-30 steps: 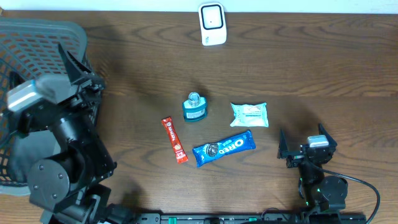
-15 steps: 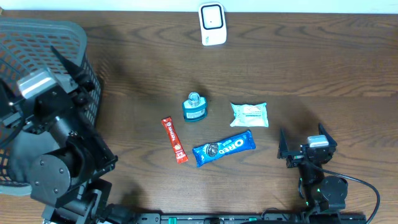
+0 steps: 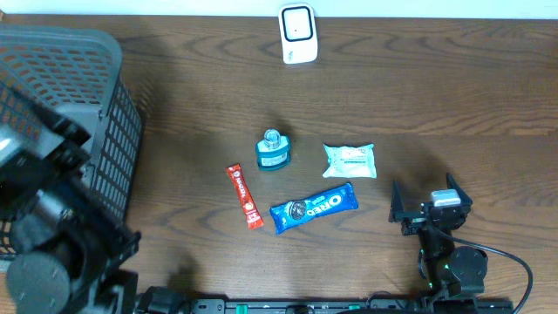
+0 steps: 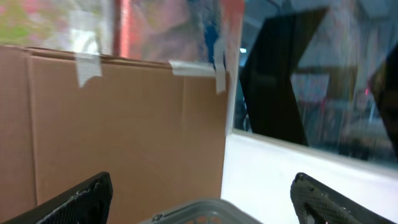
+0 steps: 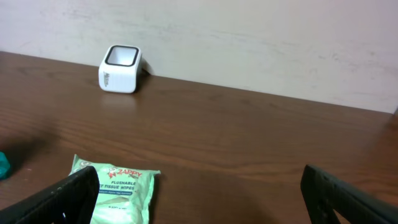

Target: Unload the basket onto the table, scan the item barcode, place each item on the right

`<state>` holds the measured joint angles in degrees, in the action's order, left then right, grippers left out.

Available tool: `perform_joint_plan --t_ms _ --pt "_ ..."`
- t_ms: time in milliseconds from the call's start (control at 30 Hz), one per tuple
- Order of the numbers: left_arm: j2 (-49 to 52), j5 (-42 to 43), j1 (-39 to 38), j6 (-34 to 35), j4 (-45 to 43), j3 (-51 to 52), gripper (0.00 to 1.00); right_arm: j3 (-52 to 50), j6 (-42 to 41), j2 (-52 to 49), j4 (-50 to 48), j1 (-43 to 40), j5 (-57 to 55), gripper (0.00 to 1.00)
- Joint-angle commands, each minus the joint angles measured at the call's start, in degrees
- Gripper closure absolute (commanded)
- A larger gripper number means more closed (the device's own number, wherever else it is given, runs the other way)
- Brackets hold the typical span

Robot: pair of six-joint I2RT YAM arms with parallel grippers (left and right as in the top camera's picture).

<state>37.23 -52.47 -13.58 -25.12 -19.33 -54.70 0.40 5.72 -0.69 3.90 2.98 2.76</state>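
Wipes pack (image 3: 350, 160) ahead-left of splayed right hand (image 3: 427, 205), not touching

The bench (image 3: 436, 87) is dark wood with smooth, lined grain. Left of the right end effector (image 3: 425, 196), the blue cookie pack (image 3: 314, 208) is shiny plastic wrap, and the wipes pack (image 3: 350, 160) looks soft and glossy. The basket (image 3: 70, 70) is grey matt plastic mesh. The scanner (image 3: 297, 33) is smooth white plastic.
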Motion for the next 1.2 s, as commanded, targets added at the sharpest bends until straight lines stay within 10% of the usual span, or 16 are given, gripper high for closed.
perform_joint_plan --t_ms 0,800,1167 --pt "-4.2 -0.6 0.3 2.3 0.0 -0.4 0.08 -0.1 0.8 0.3 0.2 0.4 -0.3 0.01" --pt "-11.7 7.5 9.6 13.6 11.6 -0.4 0.08 -0.1 -5.4 0.3 -0.1 0.4 -0.8 0.01" --pt "-14.0 10.1 10.1 17.4 14.6 -0.4 0.08 9.5 -9.3 -3.9 3.7 0.4 25.0 0.01"
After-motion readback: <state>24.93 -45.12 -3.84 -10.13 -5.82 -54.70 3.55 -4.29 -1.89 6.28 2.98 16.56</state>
